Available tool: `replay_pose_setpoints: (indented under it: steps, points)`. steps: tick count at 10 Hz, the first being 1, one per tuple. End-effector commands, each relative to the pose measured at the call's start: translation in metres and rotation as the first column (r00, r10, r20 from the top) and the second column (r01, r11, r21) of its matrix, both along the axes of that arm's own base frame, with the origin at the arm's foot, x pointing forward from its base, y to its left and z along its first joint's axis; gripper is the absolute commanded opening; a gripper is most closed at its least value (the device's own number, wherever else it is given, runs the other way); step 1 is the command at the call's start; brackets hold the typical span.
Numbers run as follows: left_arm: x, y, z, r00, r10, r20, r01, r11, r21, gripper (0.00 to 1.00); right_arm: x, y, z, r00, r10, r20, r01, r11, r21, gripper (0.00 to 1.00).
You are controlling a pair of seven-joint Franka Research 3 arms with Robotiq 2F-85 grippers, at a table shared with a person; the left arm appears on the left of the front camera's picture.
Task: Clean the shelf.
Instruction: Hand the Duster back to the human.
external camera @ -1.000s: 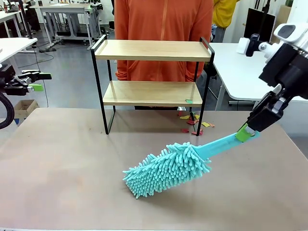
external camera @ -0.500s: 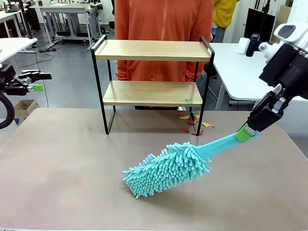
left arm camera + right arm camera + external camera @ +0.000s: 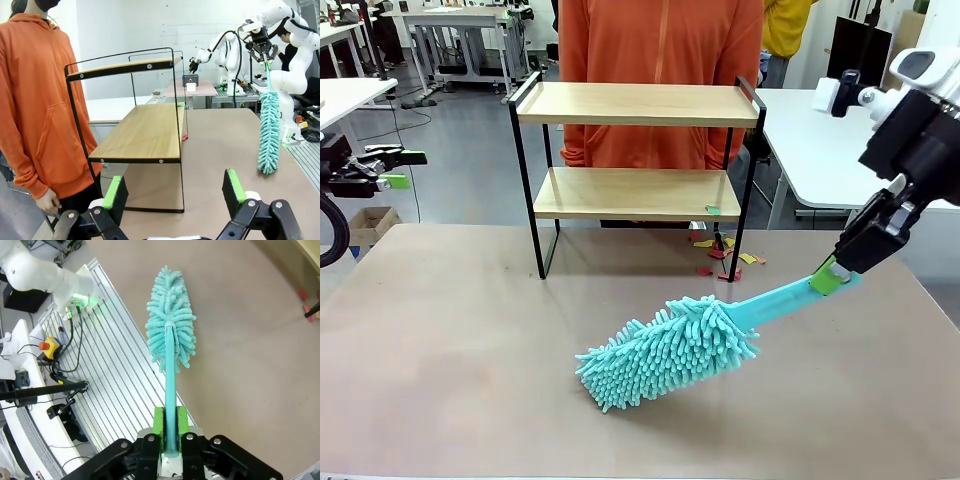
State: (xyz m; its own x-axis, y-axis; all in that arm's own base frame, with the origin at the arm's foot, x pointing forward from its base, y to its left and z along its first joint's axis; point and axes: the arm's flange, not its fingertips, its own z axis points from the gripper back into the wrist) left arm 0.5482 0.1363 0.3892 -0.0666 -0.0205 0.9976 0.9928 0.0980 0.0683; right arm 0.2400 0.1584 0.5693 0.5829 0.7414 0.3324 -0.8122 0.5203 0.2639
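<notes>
We see the shelf (image 3: 636, 170) standing upright at the far edge of the table, a small two-tier rack with two light wooden boards held in a thin black metal frame with raised rails at both ends. Its top board is bare. A small green scrap (image 3: 712, 210) lies on the lower board near its right end. In the left wrist view the shelf (image 3: 135, 135) shows end-on, both boards level.
</notes>
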Motion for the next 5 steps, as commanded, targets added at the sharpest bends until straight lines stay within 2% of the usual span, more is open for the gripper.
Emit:
replay_pose_setpoints:
  steps: [1,3,5]
  points:
    - [0.0,0.0,0.0,1.0,0.0,0.0,0.0,1.0,0.0,1.0,0.0,0.0,0.0,1.0,0.0,0.0,0.0,1.0,0.0,0.14]
    - [-0.053,-0.025,0.034,0.999,-0.003,0.046,0.0,0.998,0.055,1.0,0.037,-0.009,0.02,0.999,0.029,0.039,-0.035,0.986,0.163,0.14]
    - [-0.092,-0.057,0.042,0.999,0.01,0.047,-0.014,0.996,0.087,1.0,0.063,-0.031,0.031,0.993,0.117,0.027,-0.12,0.958,0.259,0.14]
